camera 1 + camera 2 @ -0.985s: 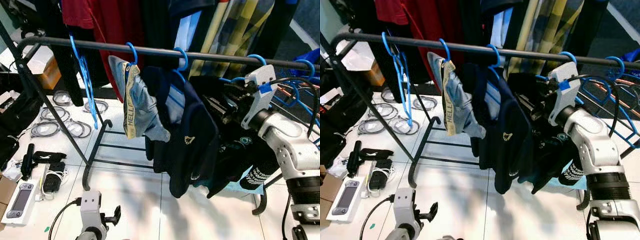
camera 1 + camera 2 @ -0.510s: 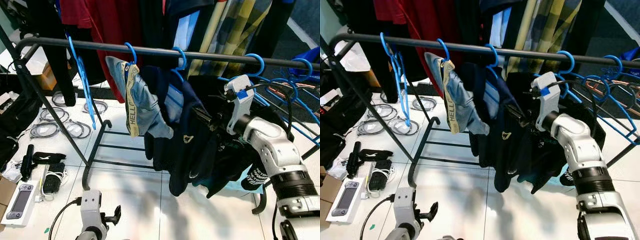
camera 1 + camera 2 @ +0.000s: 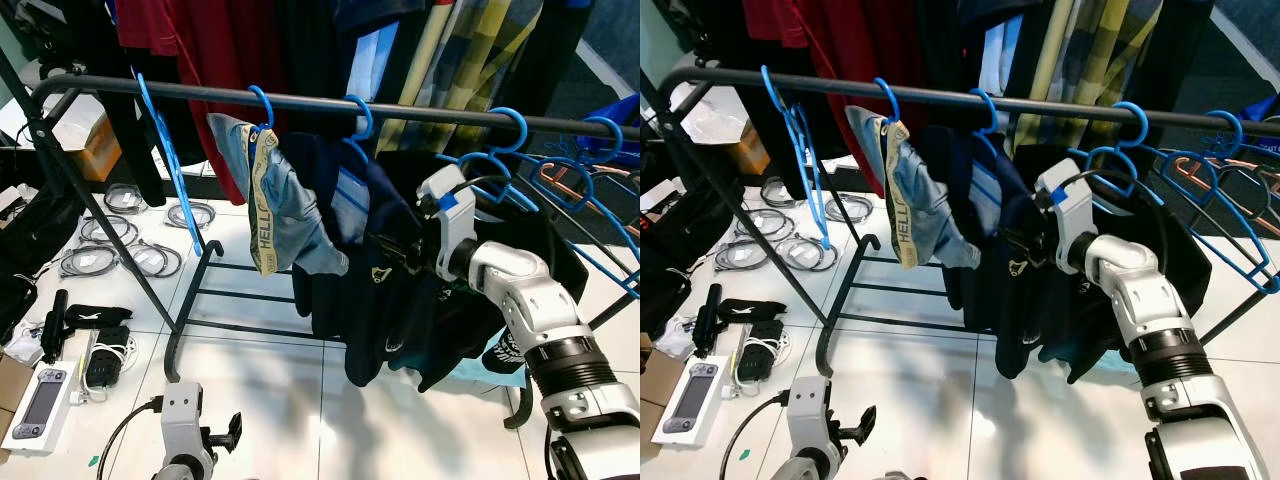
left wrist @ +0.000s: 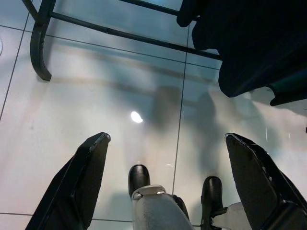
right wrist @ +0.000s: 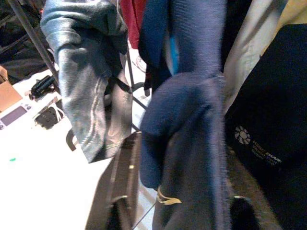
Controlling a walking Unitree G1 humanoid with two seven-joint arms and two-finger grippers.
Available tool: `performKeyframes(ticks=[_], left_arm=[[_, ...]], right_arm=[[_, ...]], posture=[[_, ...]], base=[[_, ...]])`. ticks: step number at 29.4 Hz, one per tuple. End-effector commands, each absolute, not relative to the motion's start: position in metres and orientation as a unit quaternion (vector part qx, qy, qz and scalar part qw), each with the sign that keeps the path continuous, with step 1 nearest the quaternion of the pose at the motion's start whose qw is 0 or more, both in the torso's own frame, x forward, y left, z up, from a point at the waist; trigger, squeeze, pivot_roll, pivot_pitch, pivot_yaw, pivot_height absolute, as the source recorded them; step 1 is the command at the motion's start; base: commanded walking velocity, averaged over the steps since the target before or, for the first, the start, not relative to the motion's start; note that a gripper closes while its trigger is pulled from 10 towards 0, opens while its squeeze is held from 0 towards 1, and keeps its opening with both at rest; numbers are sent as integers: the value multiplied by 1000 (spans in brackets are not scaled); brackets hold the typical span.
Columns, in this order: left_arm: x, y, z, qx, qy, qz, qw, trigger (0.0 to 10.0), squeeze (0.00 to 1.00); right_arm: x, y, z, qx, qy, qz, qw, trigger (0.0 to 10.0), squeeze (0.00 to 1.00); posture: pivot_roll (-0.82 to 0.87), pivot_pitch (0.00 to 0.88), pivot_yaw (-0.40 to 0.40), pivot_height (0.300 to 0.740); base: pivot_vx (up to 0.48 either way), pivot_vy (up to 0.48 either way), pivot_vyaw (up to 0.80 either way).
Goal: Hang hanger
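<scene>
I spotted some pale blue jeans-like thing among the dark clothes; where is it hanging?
The pale denim garment hangs from a blue hanger on the black rail, left of the navy garment.

Bright, even light falls on the glossy white floor, which shows soft grey shadows and, in the left wrist view, a small glare spot. The right wrist view is soft and blurred.

Silver jointed right arm, blue tag, black cable.
</scene>
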State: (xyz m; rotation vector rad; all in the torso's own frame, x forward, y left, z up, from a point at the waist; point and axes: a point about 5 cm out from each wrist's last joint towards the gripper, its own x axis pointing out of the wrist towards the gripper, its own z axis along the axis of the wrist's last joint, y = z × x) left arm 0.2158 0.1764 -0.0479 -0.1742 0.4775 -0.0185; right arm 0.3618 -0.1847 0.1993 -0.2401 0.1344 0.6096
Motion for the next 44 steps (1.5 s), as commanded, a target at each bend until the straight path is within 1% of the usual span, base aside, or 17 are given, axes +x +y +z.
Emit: performKeyframes(ticks=[1,11,16,24,29,33,37,39,44], left_arm=[[207,182,-53,-86,247,2,965,10000,0],[207,183,-53,-86,247,2,965,10000,0],[208,182,-53,-90,247,2,965,10000,0],[208,183,-53,-91,247,2,965,10000,0],[207,183,-53,-93,247,3,964,10000,0],[205,184,-54,-100,246,7,964,10000,0],[202,188,-55,-102,251,12,963,10000,0],[202,188,-55,-102,251,12,963,10000,0],[200,195,-55,-99,251,12,963,10000,0]], right_arm=[[363,-184,198,-117,72,298,945,0,0],[367,-188,205,-114,49,272,954,0,0],[370,-192,214,-106,19,251,962,0,0],[371,-195,221,-93,-5,241,966,0,0],[367,-194,230,-69,-40,259,963,0,0],[357,-197,245,-45,-87,287,953,0,0],[346,-202,243,-52,-91,307,946,0,0],[346,-202,243,-52,-91,307,946,0,0],[336,-204,243,-28,-105,318,942,0,0]], posture=[[-40,166,30,740],[-40,164,30,740],[-41,164,29,740],[-41,164,31,740],[-40,165,30,740],[-43,168,29,740],[-47,168,30,740],[-47,168,30,740],[-54,167,34,740]], base=[[0,0,0],[0,0,0],[0,0,0],[0,0,0],[0,0,0],[0,0,0],[0,0,0],[0,0,0],[-55,0,0]])
